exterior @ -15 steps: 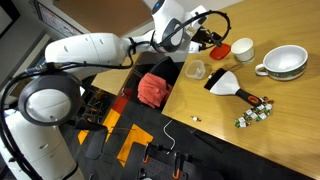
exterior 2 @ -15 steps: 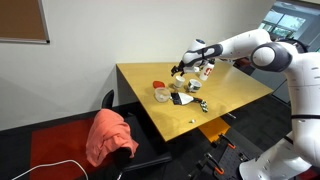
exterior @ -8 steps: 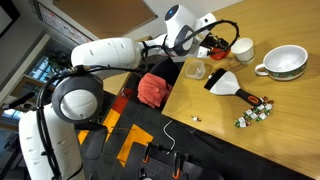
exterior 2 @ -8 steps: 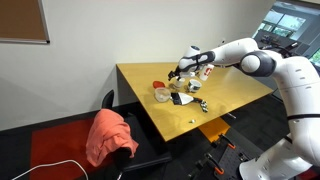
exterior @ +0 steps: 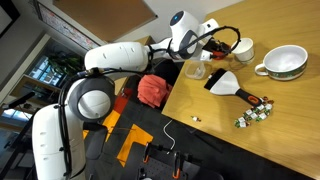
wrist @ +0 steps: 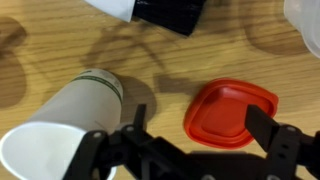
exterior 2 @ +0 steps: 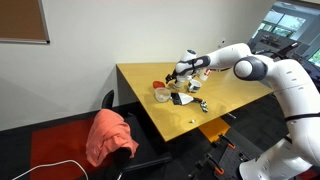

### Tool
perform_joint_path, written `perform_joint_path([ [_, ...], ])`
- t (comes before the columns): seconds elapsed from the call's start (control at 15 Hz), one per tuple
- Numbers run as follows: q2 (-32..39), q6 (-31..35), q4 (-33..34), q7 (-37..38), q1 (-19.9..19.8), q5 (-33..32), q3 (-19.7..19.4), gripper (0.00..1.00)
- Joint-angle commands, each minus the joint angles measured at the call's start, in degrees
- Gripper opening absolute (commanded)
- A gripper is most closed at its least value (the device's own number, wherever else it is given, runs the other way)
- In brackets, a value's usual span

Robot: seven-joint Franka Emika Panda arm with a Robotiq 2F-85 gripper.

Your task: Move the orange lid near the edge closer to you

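Hovering the gripper low over the tabletop, fingers spread wide and grasping nothing. Framing the orange lid just past the fingertips, lying flat toward the right-of-view finger, its wider span running finger to finger. Showing a white cup beside the opposite finger. Farther beyond, showing a black object.

The table is light wood with visible grain and a faint sheen. Lower right in the wrist view, the lid is smooth, slightly glossy red-orange plastic. The cup, lower left, looks like matt white paper. The gripper is matt black. In an exterior view the cloth at centre is soft red fabric, the bowl at upper right is glossy white, and the arm has smooth white shells.
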Motion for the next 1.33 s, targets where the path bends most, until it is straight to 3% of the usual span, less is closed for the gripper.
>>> perform_joint_path([
  [0.0, 3.07, -0.54, 4.32, 2.25, 0.67, 0.45, -0.43, 1.0],
  [0.93, 10.85, -3.07, 13.58, 17.0, 3.69, 0.51, -4.67, 0.98],
  [1.13, 11.9, -4.14, 15.14, 17.84, 3.66, 0.44, -4.93, 0.7],
  [1.27, 12.53, -4.82, 16.12, 17.93, 3.57, 0.39, -4.96, 0.65],
])
